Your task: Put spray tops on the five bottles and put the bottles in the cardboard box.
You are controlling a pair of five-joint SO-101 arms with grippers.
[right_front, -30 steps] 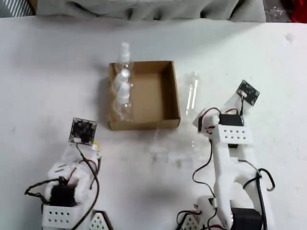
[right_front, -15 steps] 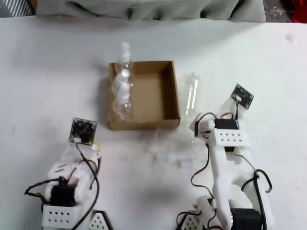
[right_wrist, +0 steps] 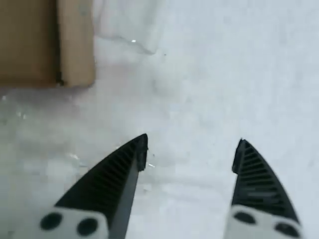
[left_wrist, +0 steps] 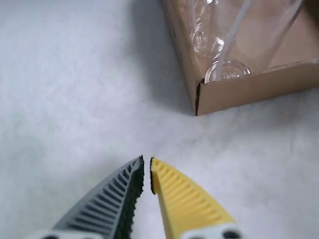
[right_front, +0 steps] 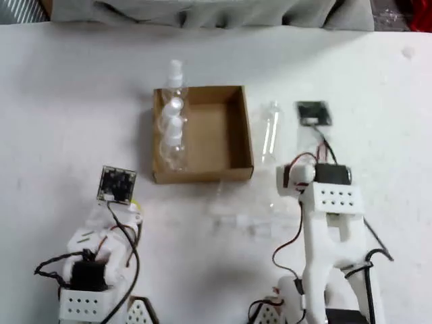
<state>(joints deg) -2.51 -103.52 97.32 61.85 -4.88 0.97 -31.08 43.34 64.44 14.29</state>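
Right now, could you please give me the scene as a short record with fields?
Box: brown cardboard box, open, mid-table
In box: clear plastic bottles standing along one wall, count unclear
Outside: one clear plastic bottle lying on the white table beside the box
Left gripper: shut, empty, near a box corner
Right gripper: open, empty, over the table

A small robotics lab, I'd say. Two arms (right_front: pixel 324 229) trailing bare wires (right_front: pixel 137 256) stand on a white table (right_front: pixel 67 101), grey cloth (right_front: pixel 202 13) at its far edge.
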